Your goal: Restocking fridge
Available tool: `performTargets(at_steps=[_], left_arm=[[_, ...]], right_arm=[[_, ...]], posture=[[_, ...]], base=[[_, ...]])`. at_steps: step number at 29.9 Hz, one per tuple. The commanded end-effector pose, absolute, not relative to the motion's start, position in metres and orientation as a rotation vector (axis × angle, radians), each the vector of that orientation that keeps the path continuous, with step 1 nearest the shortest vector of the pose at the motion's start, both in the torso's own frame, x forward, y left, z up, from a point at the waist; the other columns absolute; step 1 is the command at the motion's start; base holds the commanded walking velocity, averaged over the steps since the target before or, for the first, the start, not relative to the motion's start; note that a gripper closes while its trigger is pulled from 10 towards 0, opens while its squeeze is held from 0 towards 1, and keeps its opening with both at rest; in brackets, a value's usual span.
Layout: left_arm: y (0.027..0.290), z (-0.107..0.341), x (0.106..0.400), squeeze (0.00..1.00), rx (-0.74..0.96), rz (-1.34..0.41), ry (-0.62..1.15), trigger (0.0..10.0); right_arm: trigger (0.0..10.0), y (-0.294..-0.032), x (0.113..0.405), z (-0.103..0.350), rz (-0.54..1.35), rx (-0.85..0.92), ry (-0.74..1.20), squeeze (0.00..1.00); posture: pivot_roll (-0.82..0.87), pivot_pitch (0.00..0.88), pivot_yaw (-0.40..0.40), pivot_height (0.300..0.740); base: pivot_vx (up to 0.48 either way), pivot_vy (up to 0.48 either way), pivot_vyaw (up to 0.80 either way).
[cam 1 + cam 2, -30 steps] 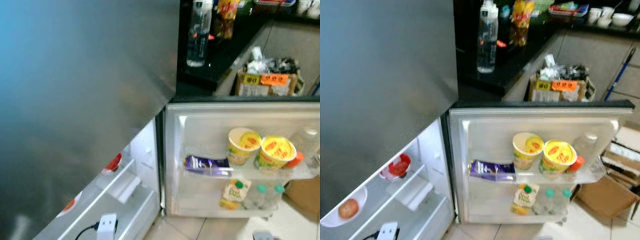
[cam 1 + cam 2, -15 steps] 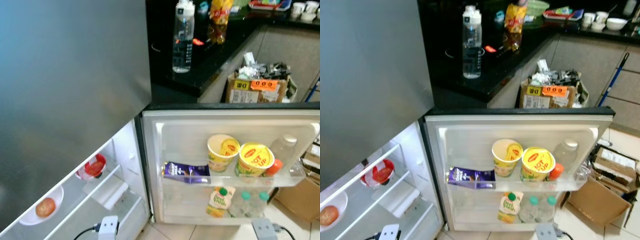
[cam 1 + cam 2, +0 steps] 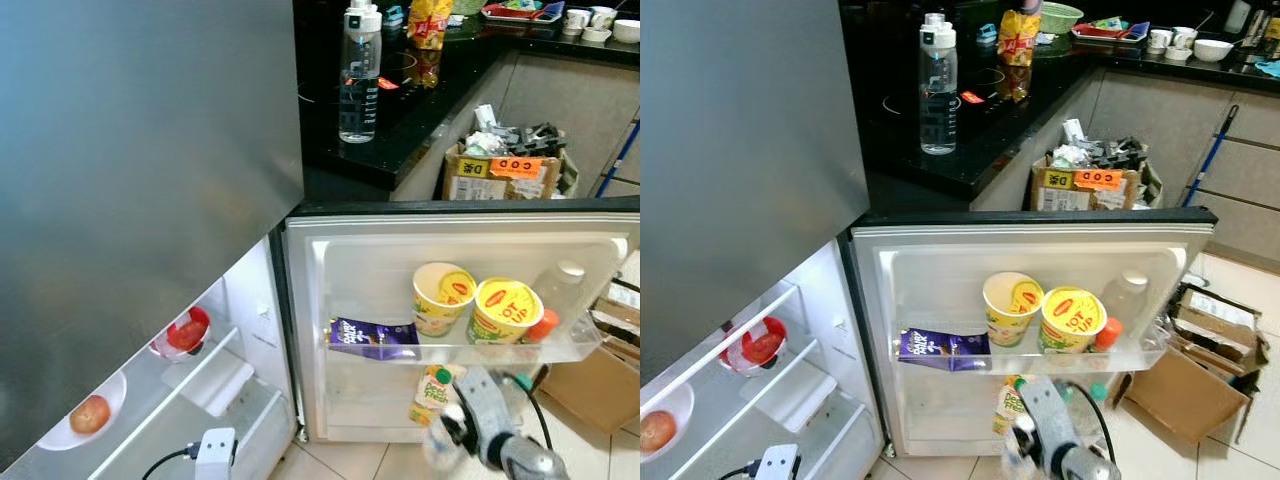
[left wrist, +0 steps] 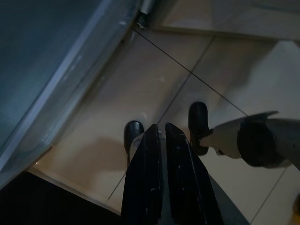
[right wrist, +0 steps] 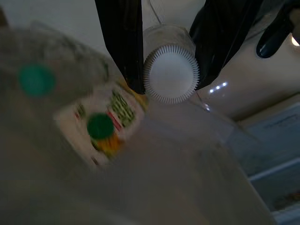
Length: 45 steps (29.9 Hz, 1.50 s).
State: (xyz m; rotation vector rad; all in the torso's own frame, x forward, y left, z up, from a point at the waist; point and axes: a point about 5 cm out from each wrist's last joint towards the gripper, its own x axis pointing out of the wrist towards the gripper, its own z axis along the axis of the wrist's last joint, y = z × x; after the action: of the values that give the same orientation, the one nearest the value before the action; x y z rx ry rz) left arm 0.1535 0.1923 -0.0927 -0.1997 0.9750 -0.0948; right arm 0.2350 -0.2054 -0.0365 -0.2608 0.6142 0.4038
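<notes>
The fridge's lower door (image 3: 370, 250) stands open. Its upper shelf (image 3: 450, 353) holds two yellow noodle cups (image 3: 505, 310), a purple packet (image 3: 372, 338) and a clear bottle (image 3: 562, 290). On the lower shelf are a juice carton (image 3: 432, 392) and green-capped bottles (image 5: 36, 79). My right arm (image 3: 1048, 425) reaches up in front of that lower shelf. The right gripper (image 5: 168, 85) is shut on a clear bottle with a white ribbed cap (image 5: 171, 70), close to the carton (image 5: 110, 119). The left gripper (image 4: 161, 129) hangs shut over floor tiles, holding nothing.
Inside the fridge, a red bowl (image 3: 185, 333) and a white bowl with a round fruit (image 3: 90, 413) sit on shelves. The grey upper door (image 3: 140, 180) looms at the left. The black counter (image 3: 980, 120) carries a water bottle (image 3: 937, 85). Cardboard boxes (image 3: 1185, 385) lie at the right.
The head camera has swung and steadied on the open door. My right arm has risen into view at the bottom, carrying the white-capped bottle up near the lower door shelf.
</notes>
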Motion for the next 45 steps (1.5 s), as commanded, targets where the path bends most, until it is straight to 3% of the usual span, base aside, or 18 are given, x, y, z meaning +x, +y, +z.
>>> performTargets(at_steps=[1, 8, 15, 35, 45], left_arm=[[0.193, -0.093, 0.153, 0.00, -0.187, -0.103, 0.976, 10.0], [0.181, -0.074, 0.189, 0.00, -0.060, -0.271, 0.813, 10.0], [0.176, -0.063, 0.206, 0.00, -0.044, -0.319, 0.716, 10.0], [0.182, -0.064, 0.199, 0.00, -0.009, -0.356, 0.716, 10.0], [0.182, -0.065, 0.199, 0.00, 0.002, -0.364, 0.717, 10.0]], right_arm=[[10.0, -0.205, 0.230, -0.040, 0.416, -0.258, 0.633, 0.00], [10.0, -0.178, 0.254, -0.015, 0.713, -0.263, 0.513, 0.00], [10.0, -0.170, 0.265, -0.008, 0.711, -0.244, 0.488, 0.00], [10.0, -0.148, 0.257, -0.015, 0.788, -0.173, 0.515, 0.00], [10.0, -0.152, 0.264, -0.004, 0.823, -0.139, 0.471, 0.00]], posture=[[-0.07, 0.000, -0.007, 0.740], [-0.08, 0.000, -0.002, 0.740], [-0.07, 0.000, -0.005, 0.730], [-0.07, 0.000, 0.001, 0.670], [-0.07, 0.000, 0.000, 0.630]], base=[[0.000, 0.000, 0.00], [0.000, 0.000, 0.00], [0.000, 0.000, 0.00], [0.000, 0.000, 0.00], [0.000, 0.000, 0.00]])
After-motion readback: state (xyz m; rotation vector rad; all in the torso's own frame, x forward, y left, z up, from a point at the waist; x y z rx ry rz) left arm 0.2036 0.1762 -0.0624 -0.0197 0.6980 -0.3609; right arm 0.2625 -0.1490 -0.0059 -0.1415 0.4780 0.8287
